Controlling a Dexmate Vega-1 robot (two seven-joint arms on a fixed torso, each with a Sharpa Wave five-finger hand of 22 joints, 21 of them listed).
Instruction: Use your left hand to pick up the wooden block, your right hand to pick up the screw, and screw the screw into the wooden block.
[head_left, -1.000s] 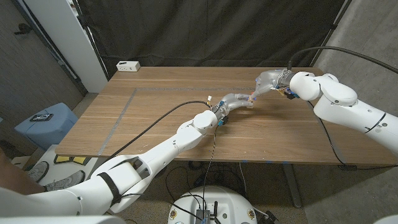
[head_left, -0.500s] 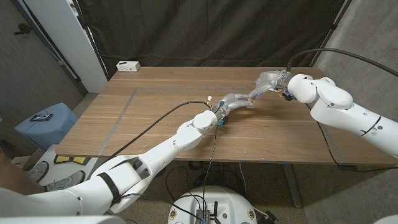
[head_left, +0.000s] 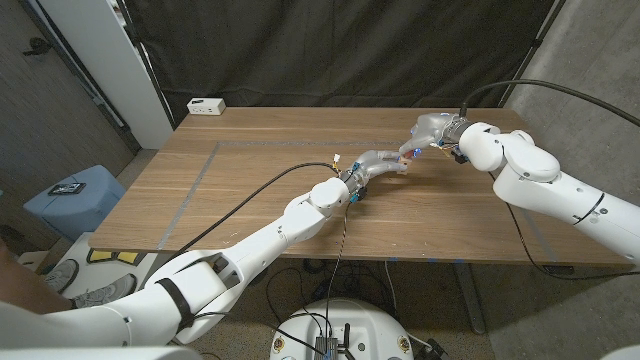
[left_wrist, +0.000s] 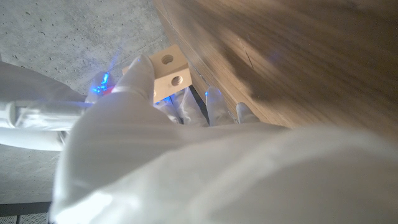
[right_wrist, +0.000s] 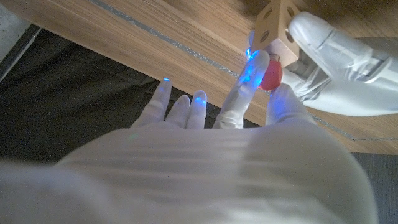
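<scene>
My left hand (head_left: 378, 160) holds a pale wooden block (left_wrist: 169, 70) with round holes above the middle of the table; the block (right_wrist: 273, 20) also shows in the right wrist view, gripped by the left hand (right_wrist: 336, 43). My right hand (head_left: 430, 131) comes in from the right and meets it. It pinches a red-headed screw (right_wrist: 270, 74) between thumb and a finger, right against the block's side. In the head view the screw (head_left: 404, 155) is a tiny red spot between the two hands.
A white box (head_left: 207, 105) sits at the table's far left corner. A grey tape line (head_left: 196, 178) runs across the left part of the wooden table (head_left: 250, 210). A black cable (head_left: 250, 195) trails along my left arm.
My right arm has swung slightly inward, elbow drifting left; the hand stays at the block. My left hand and the block have not moved.
</scene>
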